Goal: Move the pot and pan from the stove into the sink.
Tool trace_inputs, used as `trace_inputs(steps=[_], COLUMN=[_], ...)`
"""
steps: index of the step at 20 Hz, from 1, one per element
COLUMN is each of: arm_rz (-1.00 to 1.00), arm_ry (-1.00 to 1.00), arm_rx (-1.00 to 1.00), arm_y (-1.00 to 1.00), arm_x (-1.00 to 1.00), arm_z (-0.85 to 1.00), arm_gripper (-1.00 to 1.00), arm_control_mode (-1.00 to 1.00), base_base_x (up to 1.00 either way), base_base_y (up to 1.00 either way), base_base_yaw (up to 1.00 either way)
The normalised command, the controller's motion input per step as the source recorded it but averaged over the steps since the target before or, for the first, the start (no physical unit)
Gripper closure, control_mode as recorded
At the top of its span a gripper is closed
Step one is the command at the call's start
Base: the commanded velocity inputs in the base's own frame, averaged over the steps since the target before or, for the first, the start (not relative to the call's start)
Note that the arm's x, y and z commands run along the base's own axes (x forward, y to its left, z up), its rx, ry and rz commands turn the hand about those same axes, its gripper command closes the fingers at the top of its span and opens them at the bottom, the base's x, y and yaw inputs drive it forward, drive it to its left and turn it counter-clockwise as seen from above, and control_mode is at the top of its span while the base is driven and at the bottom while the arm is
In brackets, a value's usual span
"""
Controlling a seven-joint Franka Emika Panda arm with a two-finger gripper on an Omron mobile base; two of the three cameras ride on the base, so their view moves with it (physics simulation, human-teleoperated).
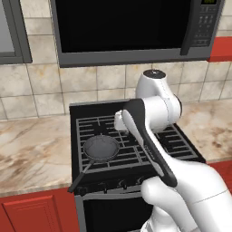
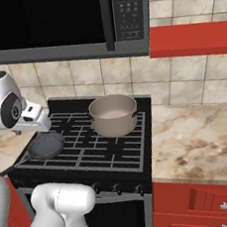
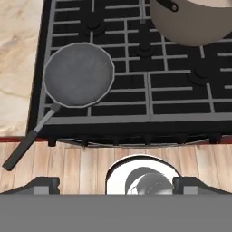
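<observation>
I am holding my hand [image 3: 116, 183] spread wide and empty, high above the front edge of the stove [image 3: 181, 97], looking straight down. In the hand view its two dark tips are sitting far apart at the bottom, with wooden floor showing between them.

From the hand, the pan [image 3: 79, 74] is lying at about eleven o'clock on the front grate, its long thin handle [image 3: 27, 145] jutting past the stove's front edge over the floor. The pot [image 3: 192, 20] is sitting at about one o'clock on a back burner, well apart from the pan.

I judge the risks this way: the thin handle could twist in my fingers and let the pan tip, and a careless nudge on that overhanging handle could swing the pan off the grate toward the floor. The pot is wide, so I would need a rim or side-handle hold, which could slip.

A microwave [image 2: 75, 20] is hanging above the stove, limiting how high I can lift. Marble counter [image 2: 198, 136] is flanking the stove. I am not seeing the sink.
</observation>
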Motion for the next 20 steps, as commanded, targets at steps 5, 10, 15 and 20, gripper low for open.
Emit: trace_inputs(steps=[5,10,15,20], arm_rz=[-0.10,-0.11,-0.13,-0.15], arm_ry=[0.00,0.00,0.00,0.00], arm_rx=[0.03,0.02,0.01,0.00], arm_y=[0.55,0.55,0.61,0.66], arm_x=[-0.30,-0.27,-0.19,-0.03], arm_z=[-0.09,-0.10,-0.12,-0.16], arm_gripper=[-1.00,-1.00,-1.00,-1.00], arm_control_mode=[-1.00,-1.00,-1.00,-1.00], base_base_x=[0.00,0.00,0.00,0.00], base_base_y=[0.00,0.00,0.00,0.00], base_base_yaw=[0.00,0.00,0.00,0.00])
